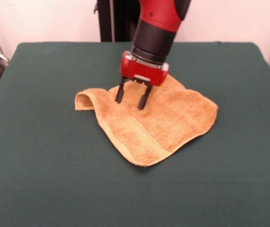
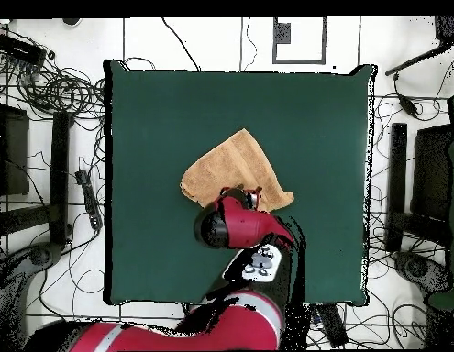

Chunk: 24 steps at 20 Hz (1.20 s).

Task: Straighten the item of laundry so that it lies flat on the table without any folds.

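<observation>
The orange-tan towel [image 1: 158,125] lies near the middle of the green table [image 1: 40,156]. Its left corner [image 1: 85,98] is curled up and folded over. A woven border band runs near its front edge. No white tag shows. My gripper [image 1: 132,98] is open, its two dark fingers [image 1: 120,92] pointing down just above or touching the towel's upper left part, right of the curled corner. In the overhead view the towel [image 2: 232,163] lies above the arm, which hides its lower part and the gripper.
Cables and equipment [image 2: 47,82] lie on the floor around the table. The black pedestal [image 1: 113,19] stands behind the table's far edge. The red arm [image 2: 244,225] reaches in over the table from the base side.
</observation>
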{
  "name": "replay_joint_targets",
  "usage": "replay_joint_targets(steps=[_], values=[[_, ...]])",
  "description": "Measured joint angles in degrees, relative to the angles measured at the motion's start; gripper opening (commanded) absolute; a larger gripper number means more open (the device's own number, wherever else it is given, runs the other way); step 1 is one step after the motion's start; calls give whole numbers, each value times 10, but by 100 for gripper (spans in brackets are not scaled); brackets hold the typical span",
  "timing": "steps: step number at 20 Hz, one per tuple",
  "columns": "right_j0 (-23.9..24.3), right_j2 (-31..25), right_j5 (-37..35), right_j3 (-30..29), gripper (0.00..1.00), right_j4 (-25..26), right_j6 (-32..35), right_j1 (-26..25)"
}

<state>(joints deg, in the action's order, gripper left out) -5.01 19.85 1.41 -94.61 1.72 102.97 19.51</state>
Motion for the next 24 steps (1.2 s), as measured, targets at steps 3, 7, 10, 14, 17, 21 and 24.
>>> replay_joint_targets(steps=[3,7,10,14,17,21,24], values=[[-25,15,0,33,100,-30,0,-10],[-38,19,0,69,100,-59,0,-20],[-37,17,0,83,100,-66,0,-24],[-22,8,0,94,100,-66,0,-26],[-21,11,0,100,100,-66,0,-31],[-20,8,-7,101,100,-66,0,-33],[-15,3,-16,101,100,-66,0,-33]])
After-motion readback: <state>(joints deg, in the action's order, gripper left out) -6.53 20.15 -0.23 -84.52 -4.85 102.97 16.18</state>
